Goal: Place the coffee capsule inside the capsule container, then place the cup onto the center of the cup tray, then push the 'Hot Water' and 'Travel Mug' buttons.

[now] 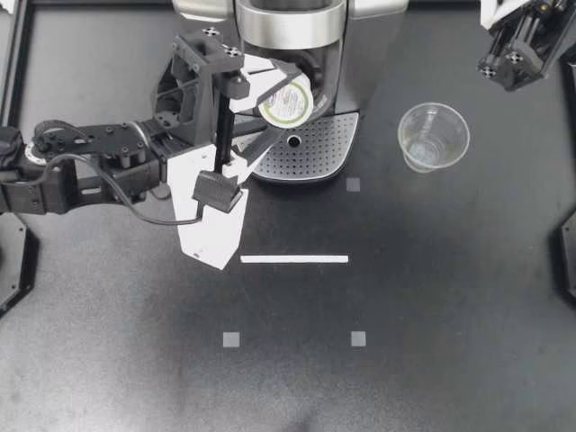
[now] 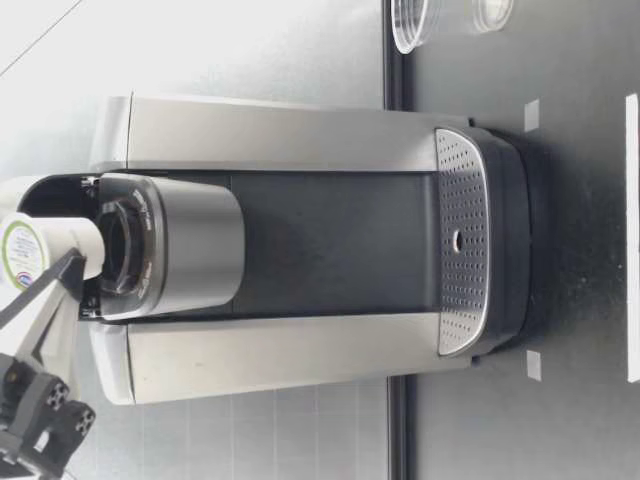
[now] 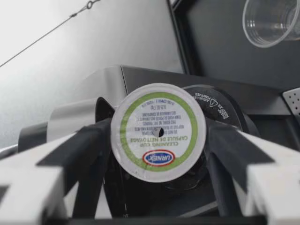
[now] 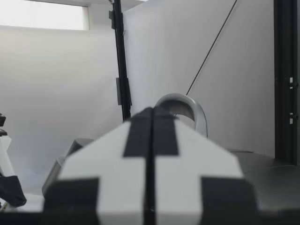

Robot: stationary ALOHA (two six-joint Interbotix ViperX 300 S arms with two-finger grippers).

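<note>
A white tape strip [image 1: 294, 259] lies nearest on the table, and at 12 o'clock from it is the coffee machine's [image 1: 297, 31] perforated cup tray [image 1: 315, 148]. The clear plastic cup [image 1: 433, 136] stands mouth-up at 3 o'clock of the tray, well apart. Above the open capsule container [image 2: 118, 250] my left gripper [image 1: 281, 101] clamps the coffee capsule [image 1: 290, 95] from two sides, foil lid up and tipped toward 8 o'clock, axis near vertical, narrow end seemingly just inside. At 1 o'clock of the cup, my right gripper [image 1: 508, 58] has its fingers pressed together.
</note>
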